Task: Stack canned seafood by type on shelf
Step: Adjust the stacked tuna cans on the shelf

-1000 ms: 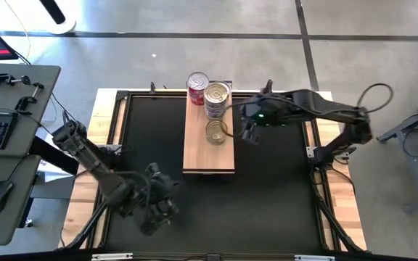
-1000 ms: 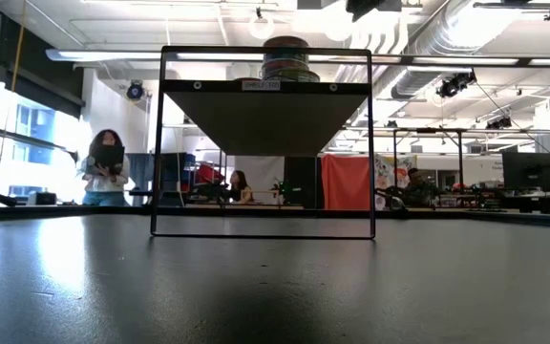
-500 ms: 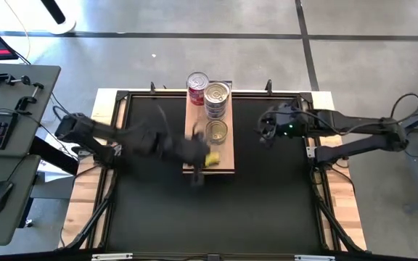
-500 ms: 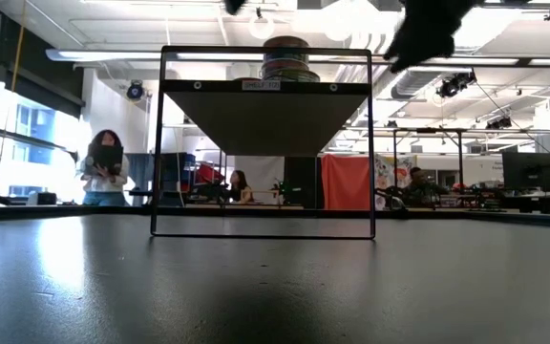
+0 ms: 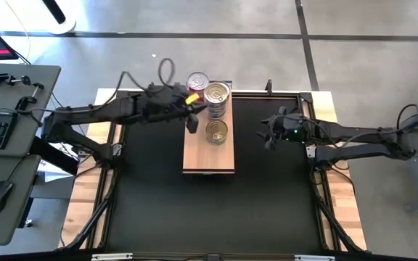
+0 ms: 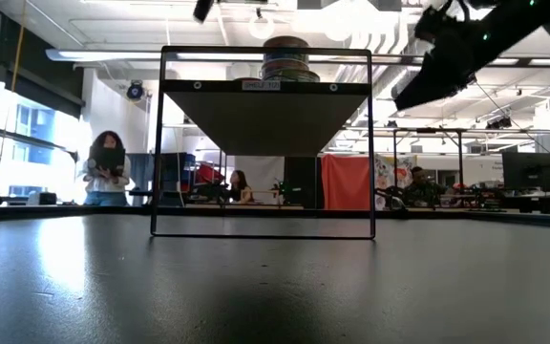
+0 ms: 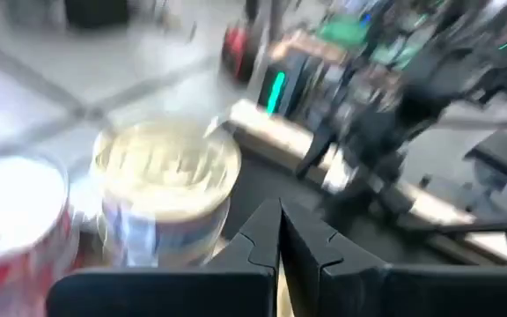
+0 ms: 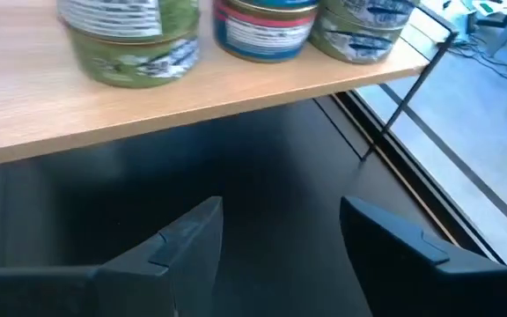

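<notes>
Metal tins (image 5: 217,100) on the wood shelf (image 5: 209,154), stiff and probably slick.
Pinch the sides (not lids); right gripper (image 8: 275,233) hangs open and empty, left gripper (image 7: 279,231) pinched shut.

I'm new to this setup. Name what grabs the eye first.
The shelf, a raised wood plank mid-table, carries a few cans clustered at its far end. The left gripper reaches over the shelf beside them, fingers pressed together. The right gripper hangs off to the shelf's right, fingers apart and empty.

A small white tag (image 6: 261,85) on the shelf's front edge carries print (too small to read); can labels are illegible.
</notes>
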